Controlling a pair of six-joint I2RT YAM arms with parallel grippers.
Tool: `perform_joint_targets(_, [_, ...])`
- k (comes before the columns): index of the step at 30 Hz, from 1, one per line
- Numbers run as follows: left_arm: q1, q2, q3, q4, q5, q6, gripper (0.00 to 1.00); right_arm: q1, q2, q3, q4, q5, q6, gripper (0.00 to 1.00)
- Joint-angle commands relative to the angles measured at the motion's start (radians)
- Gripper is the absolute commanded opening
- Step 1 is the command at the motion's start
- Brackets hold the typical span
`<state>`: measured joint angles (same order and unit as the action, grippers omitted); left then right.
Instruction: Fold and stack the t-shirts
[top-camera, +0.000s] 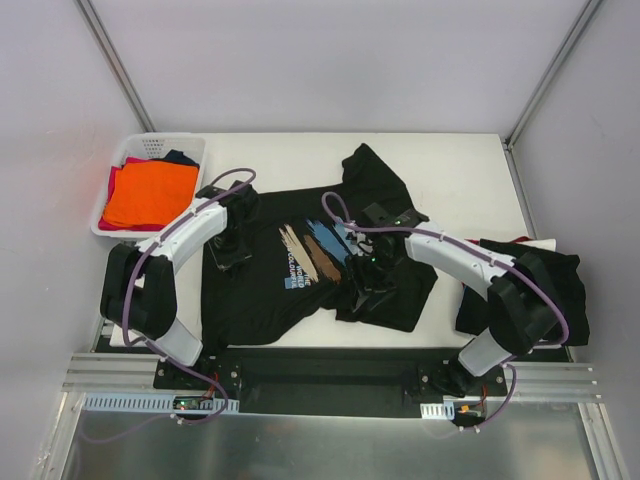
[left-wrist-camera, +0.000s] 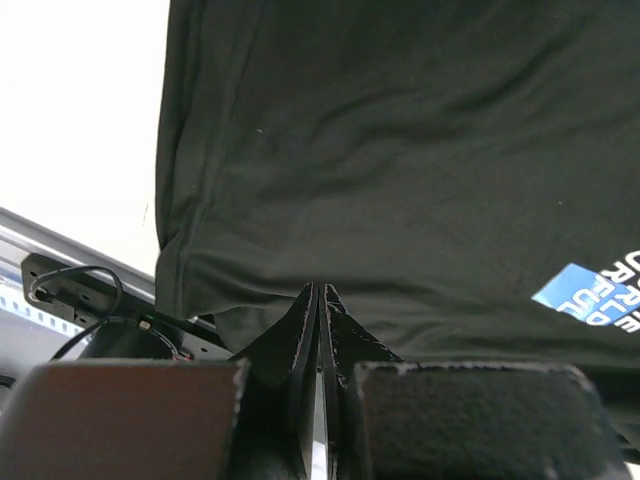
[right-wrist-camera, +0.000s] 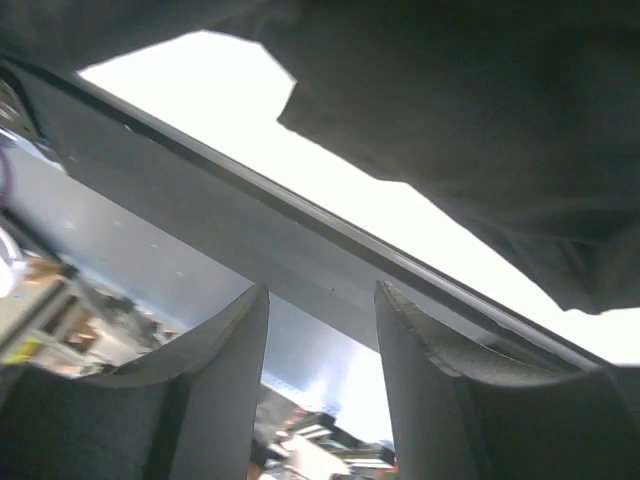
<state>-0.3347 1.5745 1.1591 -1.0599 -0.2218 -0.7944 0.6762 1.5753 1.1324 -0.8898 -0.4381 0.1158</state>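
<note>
A black t-shirt (top-camera: 262, 300) with a blue, tan and brown print lies spread on the white table (top-camera: 450, 170), its right side folded over into a bunched flap. My left gripper (top-camera: 232, 250) hovers over the shirt's left part. In the left wrist view its jaws (left-wrist-camera: 320, 292) are shut tip to tip above the black cloth (left-wrist-camera: 400, 150), with no cloth showing between them. My right gripper (top-camera: 362, 272) hovers over the folded right flap. In the right wrist view it (right-wrist-camera: 320, 290) is open with nothing between the fingers, and black cloth (right-wrist-camera: 480, 100) hangs above.
A white lattice basket (top-camera: 150, 143) at the back left holds an orange shirt (top-camera: 150, 195) over red and dark ones. A heap of black shirts (top-camera: 565, 285) lies at the right edge under my right arm. The table's front rail (top-camera: 320, 365) runs close below the spread shirt.
</note>
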Motion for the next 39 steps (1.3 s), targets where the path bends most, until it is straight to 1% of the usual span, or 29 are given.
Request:
perform_joint_targets(1, [-0.004, 0.021, 0.022, -0.026, 0.035, 0.047, 0.00, 0.094, -0.014, -0.003, 0.026, 0.087, 0.059, 0.50])
perform_joint_targets(4, [-0.006, 0.036, 0.039, -0.031, 0.039, 0.067, 0.00, 0.143, 0.008, -0.029, 0.078, 0.116, 0.096, 0.50])
perform_joint_targets(9, [-0.004, 0.029, 0.039, -0.043, 0.044, 0.093, 0.00, 0.218, 0.066, -0.082, 0.238, 0.151, 0.176, 0.49])
perform_joint_targets(12, [-0.006, 0.010, 0.015, -0.055, 0.032, 0.109, 0.00, 0.246, 0.110, -0.108, 0.354, 0.179, 0.197, 0.49])
perform_joint_targets(13, [-0.007, -0.002, 0.007, -0.055, 0.026, 0.113, 0.00, 0.249, 0.118, -0.115, 0.429, 0.179, 0.202, 0.49])
perform_joint_targets(16, [-0.006, -0.017, -0.009, -0.074, 0.006, 0.132, 0.00, 0.258, 0.135, -0.123, 0.501, 0.228, 0.209, 0.50])
perform_joint_targets(17, [-0.006, -0.019, -0.009, -0.084, 0.001, 0.138, 0.00, 0.260, 0.147, -0.114, 0.505, 0.269, 0.206, 0.50])
perform_joint_targets(19, [-0.006, -0.036, -0.007, -0.092, -0.014, 0.146, 0.00, 0.260, 0.164, -0.106, 0.515, 0.297, 0.205, 0.50])
perform_joint_targets(24, [-0.006, -0.038, 0.033, -0.115, -0.045, 0.185, 0.00, 0.260, 0.219, -0.065, 0.519, 0.297, 0.214, 0.51])
perform_joint_targets(26, [-0.006, -0.025, 0.054, -0.123, -0.057, 0.199, 0.00, 0.261, 0.224, -0.056, 0.519, 0.295, 0.220, 0.46])
perform_joint_targets(27, [-0.006, -0.024, 0.057, -0.126, -0.060, 0.202, 0.00, 0.261, 0.229, -0.045, 0.514, 0.294, 0.223, 0.41])
perform_joint_targets(28, [-0.006, -0.024, 0.062, -0.127, -0.062, 0.204, 0.00, 0.261, 0.230, -0.039, 0.508, 0.294, 0.223, 0.34])
perform_joint_targets(29, [-0.006, -0.022, 0.065, -0.124, -0.060, 0.202, 0.00, 0.261, 0.232, -0.033, 0.500, 0.297, 0.225, 0.13])
perform_joint_targets(30, [-0.006, -0.021, 0.063, -0.126, -0.059, 0.199, 0.00, 0.261, 0.230, -0.030, 0.488, 0.299, 0.223, 0.06])
perform_joint_targets(31, [-0.006, -0.019, 0.062, -0.124, -0.057, 0.195, 0.00, 0.261, 0.226, -0.028, 0.474, 0.297, 0.223, 0.03])
perform_joint_targets(32, [-0.006, -0.016, 0.056, -0.121, -0.053, 0.187, 0.00, 0.260, 0.223, -0.028, 0.466, 0.297, 0.223, 0.01])
perform_joint_targets(39, [-0.006, 0.012, 0.057, -0.107, -0.044, 0.178, 0.00, 0.263, 0.114, -0.054, 0.355, 0.312, 0.214, 0.01])
